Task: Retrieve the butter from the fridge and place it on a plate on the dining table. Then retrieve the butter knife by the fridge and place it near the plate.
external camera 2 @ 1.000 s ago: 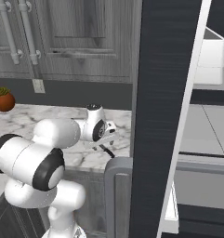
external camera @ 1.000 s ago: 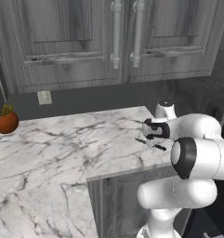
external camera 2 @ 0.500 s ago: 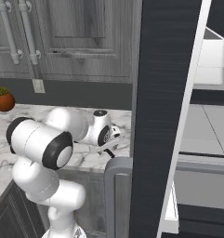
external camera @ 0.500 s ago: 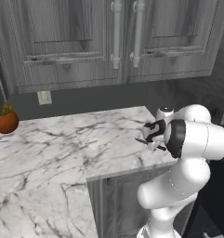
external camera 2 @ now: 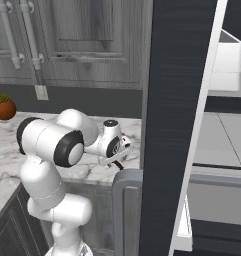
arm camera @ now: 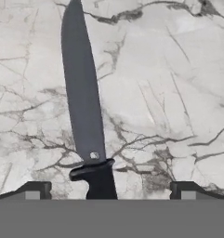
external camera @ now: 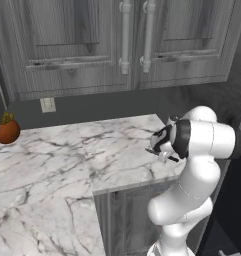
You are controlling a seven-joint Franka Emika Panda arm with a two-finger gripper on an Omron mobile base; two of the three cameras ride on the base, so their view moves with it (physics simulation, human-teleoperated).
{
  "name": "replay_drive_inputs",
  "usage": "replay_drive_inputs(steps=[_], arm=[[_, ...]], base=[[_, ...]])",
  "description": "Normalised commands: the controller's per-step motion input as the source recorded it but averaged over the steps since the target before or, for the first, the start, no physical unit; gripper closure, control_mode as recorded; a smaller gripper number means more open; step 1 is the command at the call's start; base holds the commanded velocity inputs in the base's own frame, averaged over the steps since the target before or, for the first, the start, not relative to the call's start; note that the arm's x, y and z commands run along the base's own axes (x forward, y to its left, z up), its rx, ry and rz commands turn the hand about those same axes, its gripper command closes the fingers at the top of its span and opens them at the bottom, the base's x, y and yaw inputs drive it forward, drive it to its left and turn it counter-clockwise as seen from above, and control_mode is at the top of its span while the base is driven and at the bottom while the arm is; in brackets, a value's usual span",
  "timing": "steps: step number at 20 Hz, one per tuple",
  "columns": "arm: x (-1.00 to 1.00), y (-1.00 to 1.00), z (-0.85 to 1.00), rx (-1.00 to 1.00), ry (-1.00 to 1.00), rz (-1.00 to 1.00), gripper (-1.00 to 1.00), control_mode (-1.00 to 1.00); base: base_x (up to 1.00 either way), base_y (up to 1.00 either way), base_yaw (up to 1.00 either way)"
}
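Observation:
The butter knife (arm camera: 83, 102) lies flat on the marble counter (external camera: 82, 155), its dark blade pointing away from the hand and its black handle lying between the fingertips (arm camera: 36, 189). My gripper (arm camera: 111, 189) is open and hovers low over the handle, apart from it. From the base, the gripper (external camera: 161, 148) (external camera 2: 119, 154) hangs at the counter's right end, with a dark sliver of the knife (external camera 2: 120, 165) under it. The fridge (external camera 2: 177, 125) stands beside it, its dark door swung open. The butter, the plate and the dining table are out of view.
Grey wood-grain wall cabinets (external camera: 124, 35) hang above the counter. A small potted plant (external camera: 7, 131) stands at the far left by a wall outlet (external camera: 48, 105). The counter's front edge (external camera: 127, 186) runs just below the gripper.
The arm has turned and the gripper has sunk a little toward the knife on the counter. The jaws have stayed wide apart. The knife has not moved.

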Motion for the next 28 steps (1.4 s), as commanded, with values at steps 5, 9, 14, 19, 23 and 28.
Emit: replay_drive_inputs(steps=[5,9,14,19,23,28], arm=[[0.03,0.0,-0.53,0.0,0.0,0.0,-1.0,-1.0],[0.0,0.02,-0.5,0.04,-0.03,0.0,-1.0,-1.0],[-0.09,0.07,-0.36,0.12,-0.26,0.0,1.0,-1.0],[-0.09,0.46,-0.4,0.07,-0.21,0.0,1.0,-1.0],[0.0,0.83,-0.09,-0.08,0.1,-0.01,1.0,-1.0],[0.0,0.62,0.26,-0.05,0.22,-0.17,1.0,-1.0]], base=[[0.0,0.0,0.0],[0.0,0.0,0.0],[0.0,0.0,0.0],[0.0,0.0,0.0],[0.0,0.0,0.0],[0.0,0.0,0.0]])
